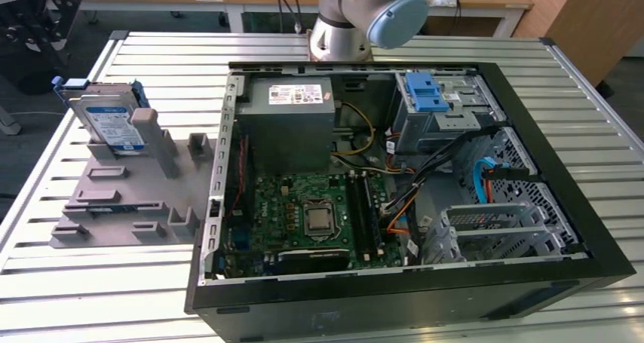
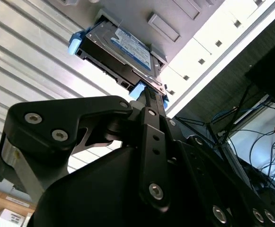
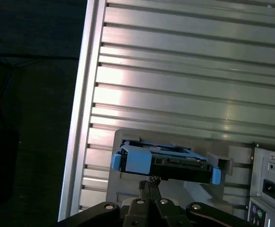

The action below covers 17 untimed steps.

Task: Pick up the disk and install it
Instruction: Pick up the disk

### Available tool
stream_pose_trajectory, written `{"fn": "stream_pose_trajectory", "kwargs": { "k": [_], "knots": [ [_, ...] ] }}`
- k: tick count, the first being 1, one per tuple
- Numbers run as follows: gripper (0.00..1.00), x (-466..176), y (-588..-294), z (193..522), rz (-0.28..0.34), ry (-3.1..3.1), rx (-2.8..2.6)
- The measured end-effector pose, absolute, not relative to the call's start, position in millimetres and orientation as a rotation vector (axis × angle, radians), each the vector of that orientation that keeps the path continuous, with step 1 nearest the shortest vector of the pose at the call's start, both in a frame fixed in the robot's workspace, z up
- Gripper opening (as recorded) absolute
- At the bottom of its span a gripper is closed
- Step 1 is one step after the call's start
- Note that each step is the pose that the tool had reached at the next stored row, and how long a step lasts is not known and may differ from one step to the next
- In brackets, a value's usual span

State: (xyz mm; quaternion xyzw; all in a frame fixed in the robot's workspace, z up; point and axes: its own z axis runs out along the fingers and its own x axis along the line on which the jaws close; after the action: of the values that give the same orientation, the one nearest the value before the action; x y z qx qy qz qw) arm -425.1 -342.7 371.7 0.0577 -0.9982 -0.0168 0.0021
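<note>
The disk (image 1: 108, 124) stands on edge in a grey holder (image 1: 131, 196) on the slatted table, at the exterior view's left. It is silver with a blue-and-white label and blue rails. Both wrist views show the disk (image 2: 123, 49) (image 3: 165, 161) from above, still seated in the holder. My gripper (image 3: 149, 183) (image 2: 151, 101) hangs above it at some distance, lined up roughly over its top edge and not touching it. Nothing is seen in the gripper. The open computer case (image 1: 403, 177) lies beside the holder, with a drive bay and its blue latch (image 1: 427, 94) at the far corner.
The arm's base (image 1: 352, 19) stands behind the case. Inside the case are a grey power supply (image 1: 292, 124), a green motherboard (image 1: 312, 215) and loose cables (image 1: 443, 177). The table's edge (image 3: 80, 118) drops to dark floor beyond the holder.
</note>
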Motion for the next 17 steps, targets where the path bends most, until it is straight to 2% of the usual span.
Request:
{"fn": "stream_pose_trajectory", "kwargs": {
  "k": [17],
  "knots": [
    [0.11,-425.1,-342.7,371.7,-0.052,-3.11,0.39]
  ]
}}
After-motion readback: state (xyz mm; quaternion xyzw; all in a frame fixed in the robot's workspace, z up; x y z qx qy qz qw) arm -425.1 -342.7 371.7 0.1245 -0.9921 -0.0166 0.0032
